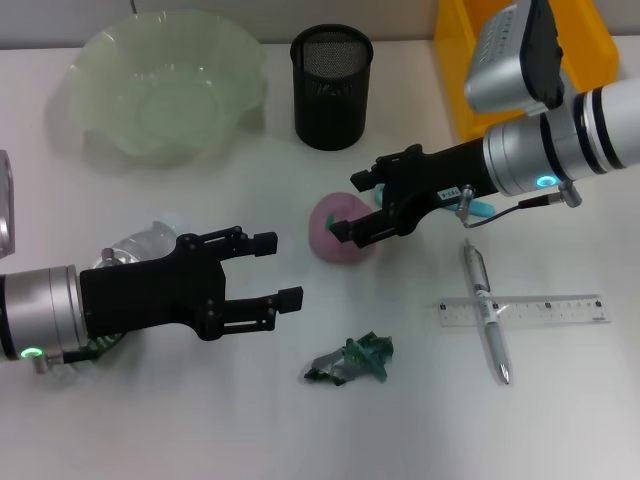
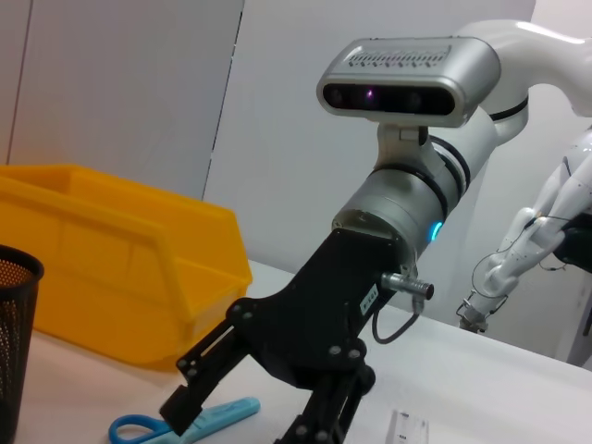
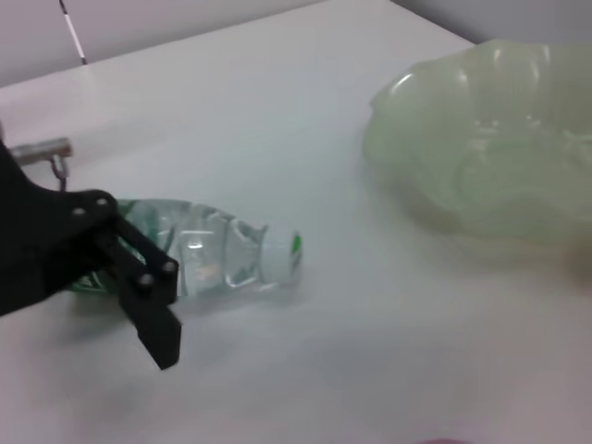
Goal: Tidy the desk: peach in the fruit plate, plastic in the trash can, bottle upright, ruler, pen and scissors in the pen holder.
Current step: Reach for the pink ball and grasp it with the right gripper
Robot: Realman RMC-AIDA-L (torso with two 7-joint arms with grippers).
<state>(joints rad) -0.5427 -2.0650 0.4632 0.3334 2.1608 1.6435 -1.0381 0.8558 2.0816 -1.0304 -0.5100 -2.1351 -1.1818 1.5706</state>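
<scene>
The pink peach [image 1: 338,243] lies mid-desk. My right gripper [image 1: 352,206] hovers open just over its far side, one finger over the peach, the other off its back right; the left wrist view shows this right gripper [image 2: 248,414] from the front. My left gripper [image 1: 277,268] stands open left of the peach, apart from it. The bottle [image 1: 140,245] lies on its side under my left arm, and the bottle [image 3: 217,260] shows clearly beside a left finger [image 3: 148,301]. The plastic [image 1: 350,361] lies near the front. Pen [image 1: 486,310] crosses the ruler [image 1: 560,310]. Scissors [image 2: 185,421] lie behind my right wrist.
The fruit plate [image 1: 100,60] stands at the back left, the black pen holder [image 1: 332,90] at the back middle, and the yellow trash can [image 1: 456,70] at the back right, partly behind my right arm. The white desk [image 1: 200,420] runs on toward the front.
</scene>
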